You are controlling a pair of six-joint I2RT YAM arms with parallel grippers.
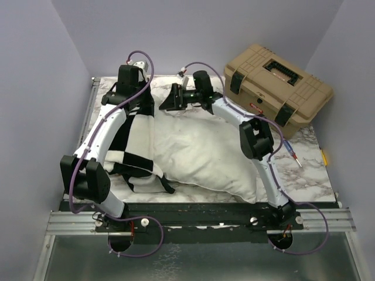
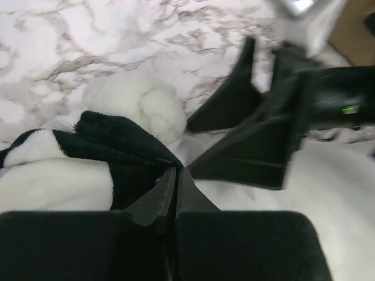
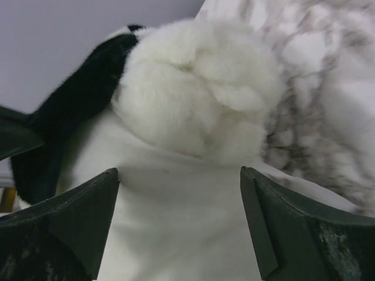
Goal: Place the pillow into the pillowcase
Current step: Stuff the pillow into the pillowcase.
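On marble desk (image 1: 310, 158), pinches limp black-and-white checked pillowcase (image 2: 105, 140) in clenched left hand (image 2: 176, 171); holds right hand (image 3: 179, 171) released astride corner of puffy white pillow (image 3: 193, 93).

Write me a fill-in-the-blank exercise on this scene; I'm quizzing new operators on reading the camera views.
The left gripper is ____ on the pillowcase at its black edge.
The right gripper stands ____, facing a corner of the pillow.
The tan case sits at the far ____ corner of the table.
Missing words: shut; open; right.
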